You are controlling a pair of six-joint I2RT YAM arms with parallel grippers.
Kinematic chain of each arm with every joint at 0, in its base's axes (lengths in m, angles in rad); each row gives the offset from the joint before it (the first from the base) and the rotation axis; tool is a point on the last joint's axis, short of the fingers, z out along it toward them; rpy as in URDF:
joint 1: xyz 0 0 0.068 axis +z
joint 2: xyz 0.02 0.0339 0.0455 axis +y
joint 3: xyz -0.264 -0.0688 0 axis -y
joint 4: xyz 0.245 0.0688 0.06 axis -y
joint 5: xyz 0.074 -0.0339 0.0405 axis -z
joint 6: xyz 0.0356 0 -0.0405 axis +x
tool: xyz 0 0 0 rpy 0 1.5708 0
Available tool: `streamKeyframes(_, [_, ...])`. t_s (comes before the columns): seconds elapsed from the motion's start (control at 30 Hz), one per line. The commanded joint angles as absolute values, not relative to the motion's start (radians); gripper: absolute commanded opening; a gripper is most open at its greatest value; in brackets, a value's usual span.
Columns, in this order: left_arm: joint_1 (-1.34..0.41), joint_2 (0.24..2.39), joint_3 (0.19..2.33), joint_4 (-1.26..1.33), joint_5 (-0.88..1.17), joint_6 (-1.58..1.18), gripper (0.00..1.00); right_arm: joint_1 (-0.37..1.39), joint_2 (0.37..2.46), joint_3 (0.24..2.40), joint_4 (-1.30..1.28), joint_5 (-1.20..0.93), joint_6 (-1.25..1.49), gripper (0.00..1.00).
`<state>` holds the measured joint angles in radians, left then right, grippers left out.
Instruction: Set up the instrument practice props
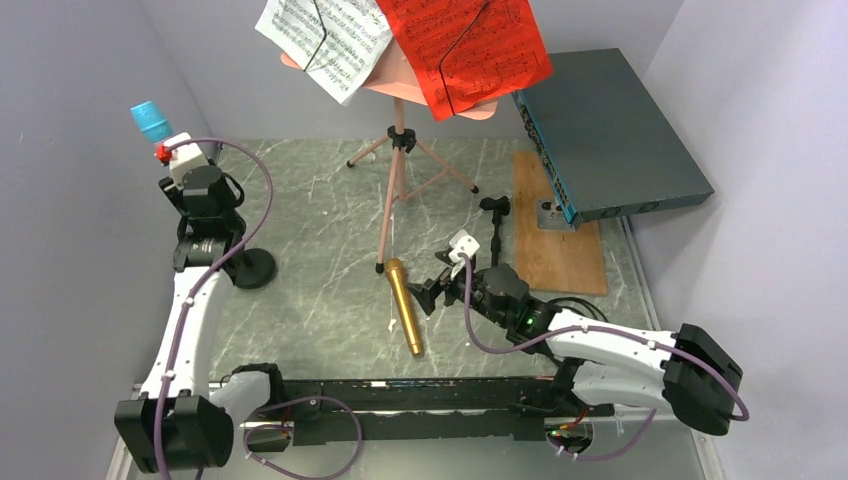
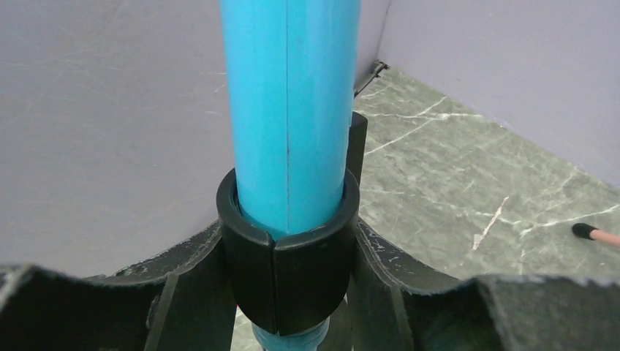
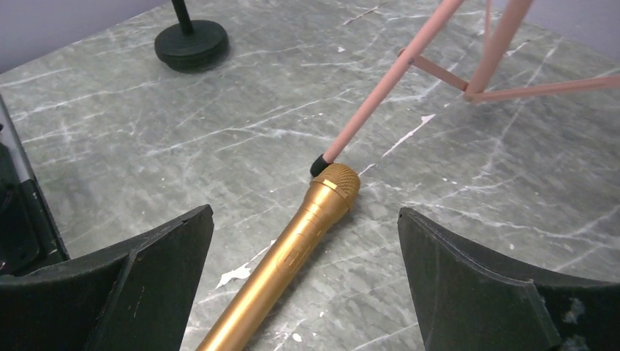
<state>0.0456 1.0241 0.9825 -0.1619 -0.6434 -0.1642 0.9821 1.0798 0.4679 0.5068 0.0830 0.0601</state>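
Fingers of the right tool stand fully spread above the tabletop, gripping nothing. Directly below and between them lies the gold microphone, its head just at the foot of a pink tripod leg ahead of the tool. This spread likely suits a straddling descent onto the handle. On the other arm, the left tool is closed on the black clip, presumably to steady it. Above its fingers the blue microphone stands upright in that clip.
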Motion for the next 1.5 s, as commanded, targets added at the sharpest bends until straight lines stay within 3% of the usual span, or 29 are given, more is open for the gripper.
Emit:
streamKeyframes(0.0, [0.075,1.064,1.091,0.059,-0.549,-0.243,0.00,0.971,1.030,0.472,0.444,0.167,0.079,1.00])
streamKeyframes(0.33, [0.098,1.168,0.983,0.388,-0.441,-0.133,0.01,0.934,0.955,0.515,0.273,0.263,0.113,1.00])
streamKeyframes(0.43, [0.097,1.180,0.951,0.397,-0.408,-0.155,0.18,0.922,0.941,0.501,0.291,0.261,0.114,1.00])
streamKeyframes(0.53, [0.098,1.195,0.974,0.338,-0.356,-0.144,0.20,0.914,0.943,0.500,0.290,0.251,0.116,1.00])
streamKeyframes(0.63, [0.097,1.194,0.976,0.316,-0.346,-0.137,0.39,0.910,0.942,0.509,0.273,0.248,0.117,1.00])
streamKeyframes(0.7, [0.097,1.182,0.984,0.279,-0.357,-0.162,0.59,0.906,0.934,0.518,0.252,0.252,0.117,1.00])
streamKeyframes(0.77, [0.096,1.180,1.051,0.084,-0.379,-0.230,0.83,0.902,0.925,0.532,0.227,0.257,0.115,1.00])
streamKeyframes(0.83, [0.097,1.188,1.145,-0.111,-0.373,-0.295,0.97,0.898,0.916,0.554,0.193,0.265,0.110,1.00])
streamKeyframes(0.97, [0.095,1.135,1.178,-0.332,-0.330,-0.400,0.99,0.889,0.907,0.592,0.144,0.276,0.091,1.00])
streamKeyframes(1.23, [0.092,0.785,0.971,-0.579,-0.349,-0.516,0.99,0.835,0.999,0.709,-0.032,0.409,0.144,1.00])
streamKeyframes(1.47, [0.069,0.724,0.859,-0.607,0.091,-0.443,0.99,0.756,1.305,1.051,-0.501,0.682,0.375,1.00])
